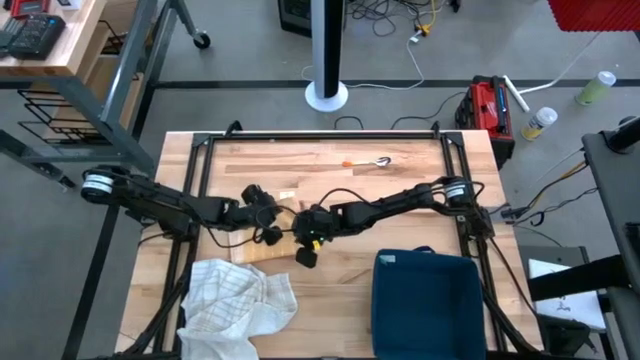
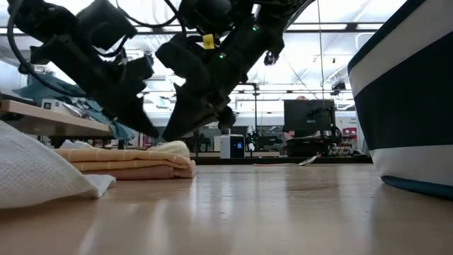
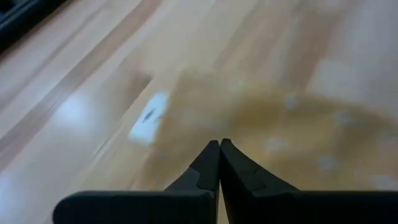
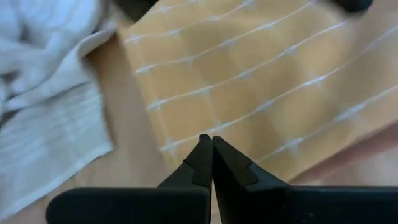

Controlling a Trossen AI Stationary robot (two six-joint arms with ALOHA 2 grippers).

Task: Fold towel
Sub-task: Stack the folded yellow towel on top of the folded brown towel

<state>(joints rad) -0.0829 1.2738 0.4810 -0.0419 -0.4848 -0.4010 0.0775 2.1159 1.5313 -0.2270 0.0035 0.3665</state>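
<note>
Two grippers, left (image 3: 219,144) and right (image 4: 206,140), shut and empty over folded yellow towel (image 4: 261,81); fold looks done, white cloth (image 1: 235,300) crumpled.

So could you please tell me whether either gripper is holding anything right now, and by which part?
Nothing is held. The left gripper and right gripper are shut empty above the folded yellow towel.
</note>
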